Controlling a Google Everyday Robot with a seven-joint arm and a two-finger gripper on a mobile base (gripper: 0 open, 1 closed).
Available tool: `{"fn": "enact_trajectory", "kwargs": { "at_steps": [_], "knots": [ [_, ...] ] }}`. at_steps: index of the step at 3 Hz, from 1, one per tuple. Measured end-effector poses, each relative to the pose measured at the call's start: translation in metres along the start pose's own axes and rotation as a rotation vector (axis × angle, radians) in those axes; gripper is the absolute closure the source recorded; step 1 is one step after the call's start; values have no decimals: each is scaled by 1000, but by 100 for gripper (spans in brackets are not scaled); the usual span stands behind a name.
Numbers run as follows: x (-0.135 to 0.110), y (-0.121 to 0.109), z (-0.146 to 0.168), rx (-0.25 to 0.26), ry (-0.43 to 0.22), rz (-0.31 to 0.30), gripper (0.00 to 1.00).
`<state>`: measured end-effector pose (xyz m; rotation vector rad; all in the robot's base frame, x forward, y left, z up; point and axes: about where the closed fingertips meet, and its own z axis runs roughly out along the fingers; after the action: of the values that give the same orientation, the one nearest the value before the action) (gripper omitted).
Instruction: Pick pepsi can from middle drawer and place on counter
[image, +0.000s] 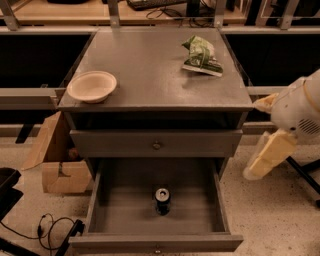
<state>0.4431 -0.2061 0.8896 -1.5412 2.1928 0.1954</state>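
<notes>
The pepsi can (162, 200) stands upright on the floor of the open middle drawer (115, 215), near its centre, silver lid facing up. The counter (150, 70) is the grey cabinet top above it. My gripper (270, 150) hangs at the right of the cabinet, outside it, a little above the height of the counter. It is well apart from the can and holds nothing that I can see.
A cream bowl (92, 86) sits at the counter's left edge. A green-white snack bag (201, 56) lies at its back right. A cardboard box (55, 160) and cables (50, 227) are on the floor at the left. A wooden desk (75, 10) runs behind.
</notes>
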Motion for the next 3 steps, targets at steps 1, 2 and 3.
{"fn": "enact_trajectory", "kwargs": {
  "at_steps": [1,2,3],
  "knots": [
    [16,8,70,-51,-155,77,0],
    [20,12,117,-31,-339,116,0],
    [14,3,151,59,-520,93,0]
  ]
}}
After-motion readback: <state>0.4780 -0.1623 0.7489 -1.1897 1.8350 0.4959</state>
